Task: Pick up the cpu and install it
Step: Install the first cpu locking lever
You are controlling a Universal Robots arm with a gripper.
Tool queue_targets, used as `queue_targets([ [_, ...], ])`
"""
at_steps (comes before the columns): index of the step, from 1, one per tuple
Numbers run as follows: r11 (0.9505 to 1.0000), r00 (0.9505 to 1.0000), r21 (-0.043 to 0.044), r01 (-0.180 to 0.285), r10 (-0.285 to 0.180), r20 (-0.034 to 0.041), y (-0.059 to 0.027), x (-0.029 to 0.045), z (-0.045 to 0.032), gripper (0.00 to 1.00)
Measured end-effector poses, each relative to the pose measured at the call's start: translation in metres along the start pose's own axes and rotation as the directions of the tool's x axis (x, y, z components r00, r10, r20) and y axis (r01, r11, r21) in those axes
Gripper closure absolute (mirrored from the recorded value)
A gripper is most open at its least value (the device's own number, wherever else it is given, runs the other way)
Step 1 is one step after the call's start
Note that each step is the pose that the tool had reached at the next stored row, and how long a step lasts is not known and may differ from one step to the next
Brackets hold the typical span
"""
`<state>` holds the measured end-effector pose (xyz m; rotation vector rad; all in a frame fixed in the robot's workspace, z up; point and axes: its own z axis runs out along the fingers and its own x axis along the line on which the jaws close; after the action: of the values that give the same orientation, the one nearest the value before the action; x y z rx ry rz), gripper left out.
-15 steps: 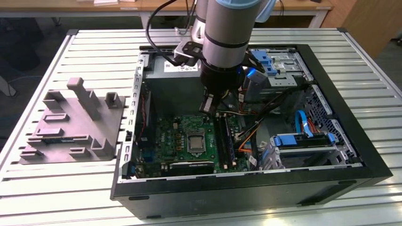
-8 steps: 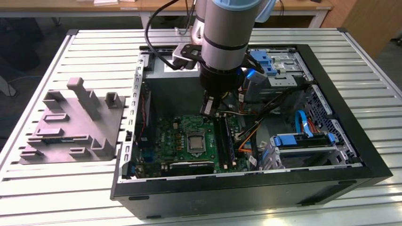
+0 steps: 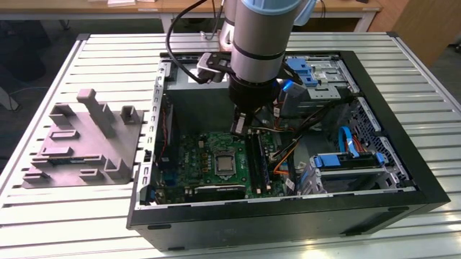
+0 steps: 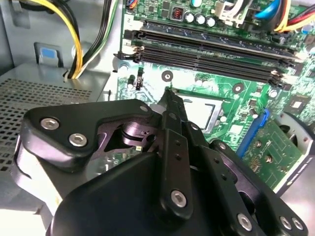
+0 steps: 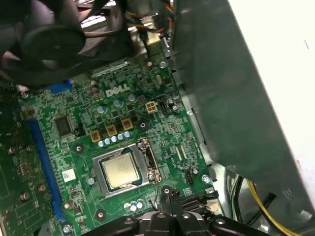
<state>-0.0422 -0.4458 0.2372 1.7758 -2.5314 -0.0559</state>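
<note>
Slatted metal tabletop (image 3: pixel 65 216) is seen carrying the whole scene in the exterior view, with wooden furniture visible beyond its far edge. Toward the exterior view's left, a grey moulded holder block (image 3: pixel 83 145) with upright posts is laid flat on the slats, well apart from the arm. Just beside it, toward the exterior view's right, an open black computer case (image 3: pixel 288 216) is set on its side, and a green motherboard (image 3: pixel 194 156) is exposed on its floor. The cpu (image 3: pixel 224 162) is seated in the socket frame (image 3: pixel 224 151) near the middle of that board; in the first wrist view the cpu (image 5: pixel 119 170) is shown as a pale metal square lying flat within the silver frame (image 5: pixel 101 182), and in the second wrist view its edge (image 4: pixel 202 109) is glimpsed past the fingertips. The arm (image 3: pixel 259 43) is reached down into the case from above, and the gripper (image 3: pixel 241 126) is held over the board, near the socket and apart from it. In the second wrist view the gripper (image 4: pixel 169 96) has its jaws pressed together with nothing pinched between them, the tips pointing towards the socket; its tips (image 5: pixel 168 192) are also seen in the first wrist view. Further toward the exterior view's right, blue drive brackets (image 3: pixel 346 161) and bundled cables (image 3: pixel 292 148) are housed inside the case.
</note>
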Motion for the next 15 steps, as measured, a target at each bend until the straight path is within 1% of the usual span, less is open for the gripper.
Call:
queue_targets([
  [3, 0.9996, 0.9996, 0.0006, 0.028, -0.028, -0.0015, 0.0002, 0.0012, 0.0002, 0.89],
  [7, 0.9992, 0.9992, 0.0014, 0.039, -0.039, -0.0022, 0.0005, 0.0071, 0.0004, 0.89],
  [11, 0.9988, 0.9988, 0.0039, 0.049, -0.049, -0.0018, -0.0003, 0.0132, 0.0007, 0.89],
  [13, 0.9985, 0.9985, 0.0044, 0.054, -0.054, -0.0020, -0.0010, 0.0153, 0.0008, 0.89],
  [15, 0.9974, 0.9974, 0.0048, 0.071, -0.071, -0.0028, -0.0011, 0.0157, 0.0010, 0.89],
])
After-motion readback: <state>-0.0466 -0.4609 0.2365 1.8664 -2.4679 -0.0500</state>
